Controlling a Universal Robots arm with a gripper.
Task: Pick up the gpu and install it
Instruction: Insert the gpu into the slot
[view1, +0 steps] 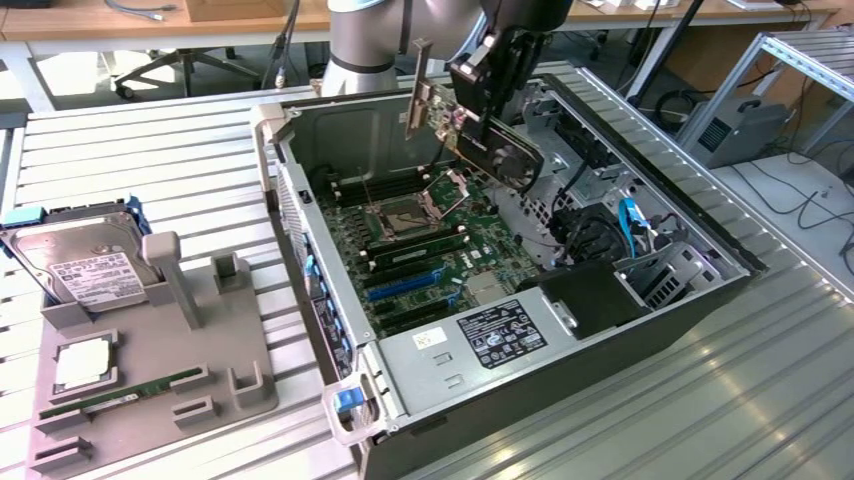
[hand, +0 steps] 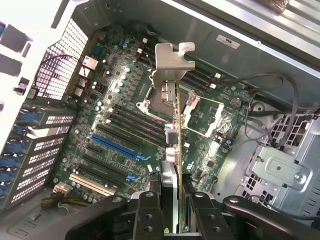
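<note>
The gpu (view1: 497, 148) hangs in the air over the open computer case (view1: 334, 400), a dark card with its metal bracket (view1: 419, 92) pointing up and toward the exterior view's left. My gripper (view1: 483, 100) is shut on the card's body. In the wrist view the gpu (hand: 176, 145) shows edge-on between my black fingers (hand: 149, 212), its bracket (hand: 173, 62) furthest from me. Below it lies the green motherboard (hand: 120, 115) with a blue expansion slot (hand: 117, 146) and black slots beside it. The card is well clear of the board.
The case lies on its side, with a power supply (view1: 497, 335) at its near end and cables (view1: 627, 225) on the exterior view's right. A grey fixture (view1: 160, 370) on that view's left carries a hard drive (view1: 80, 265), a processor (view1: 83, 362) and a RAM stick (view1: 127, 392).
</note>
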